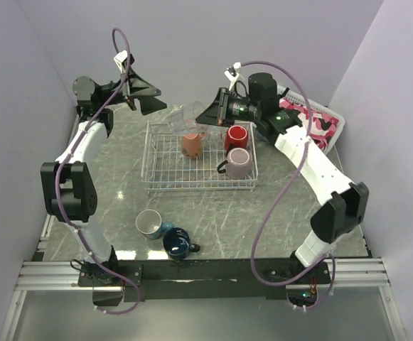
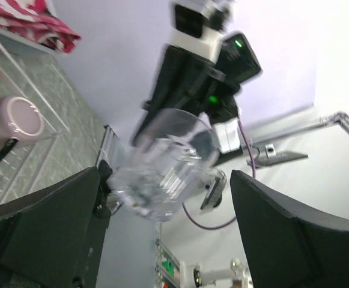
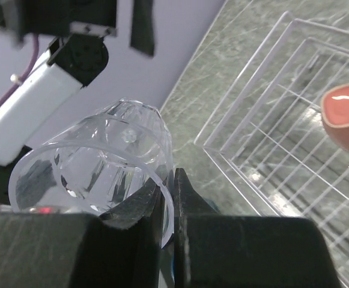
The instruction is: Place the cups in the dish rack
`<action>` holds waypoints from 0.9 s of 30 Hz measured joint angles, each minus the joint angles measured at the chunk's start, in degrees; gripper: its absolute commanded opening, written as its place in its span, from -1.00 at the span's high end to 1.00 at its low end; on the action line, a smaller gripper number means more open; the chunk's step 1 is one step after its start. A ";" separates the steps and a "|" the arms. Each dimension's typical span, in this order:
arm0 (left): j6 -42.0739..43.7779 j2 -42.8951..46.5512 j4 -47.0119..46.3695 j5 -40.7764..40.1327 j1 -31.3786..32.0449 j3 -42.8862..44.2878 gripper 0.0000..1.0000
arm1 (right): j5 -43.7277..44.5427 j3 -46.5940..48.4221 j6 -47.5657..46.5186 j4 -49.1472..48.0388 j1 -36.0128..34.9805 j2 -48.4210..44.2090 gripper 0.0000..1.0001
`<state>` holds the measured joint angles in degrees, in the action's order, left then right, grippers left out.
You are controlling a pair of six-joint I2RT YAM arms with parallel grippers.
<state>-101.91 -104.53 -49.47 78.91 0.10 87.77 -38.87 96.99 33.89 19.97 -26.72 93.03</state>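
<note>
The wire dish rack (image 1: 165, 165) holds a salmon-orange mug (image 1: 190, 145), a red mug (image 1: 236, 136) and a mauve-pink mug (image 1: 238, 163). Above its far left corner, my right gripper (image 3: 171, 180) is shut on the rim of a clear glass (image 3: 96, 162), one finger inside and one outside. My left gripper (image 2: 165, 180) stands wide open short of that same glass (image 2: 162, 165); its fingers are apart from the glass on the right side. A teal-blue mug (image 1: 149, 224) with a white inside and a dark navy mug (image 1: 178, 243) sit on the table in front of the rack.
A white plastic basket (image 1: 334, 117) of pink cloth stands at the back right, behind the right arm. Both grippers (image 1: 153, 99) (image 1: 210, 114) face each other near the rack's far edge, close to the back wall. Side walls enclose the table.
</note>
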 measured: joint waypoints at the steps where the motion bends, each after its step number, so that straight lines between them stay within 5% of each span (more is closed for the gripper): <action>1: -1.27 0.02 -1.77 0.42 0.46 0.07 -0.93 | -0.48 0.00 1.01 -0.92 0.00 0.90 1.00; 10: -6.58 0.09 -11.67 1.55 3.98 -1.36 -0.93 | -5.88 1.46 7.80 -7.02 0.42 5.60 1.00; 27: -8.48 -1.14 -15.67 1.99 6.67 -1.68 -0.93 | -12.02 1.66 24.55 -28.39 1.20 13.55 1.00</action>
<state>-110.39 -105.67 -65.14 80.90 6.76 86.08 -50.89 98.65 58.43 -8.43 -25.52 106.59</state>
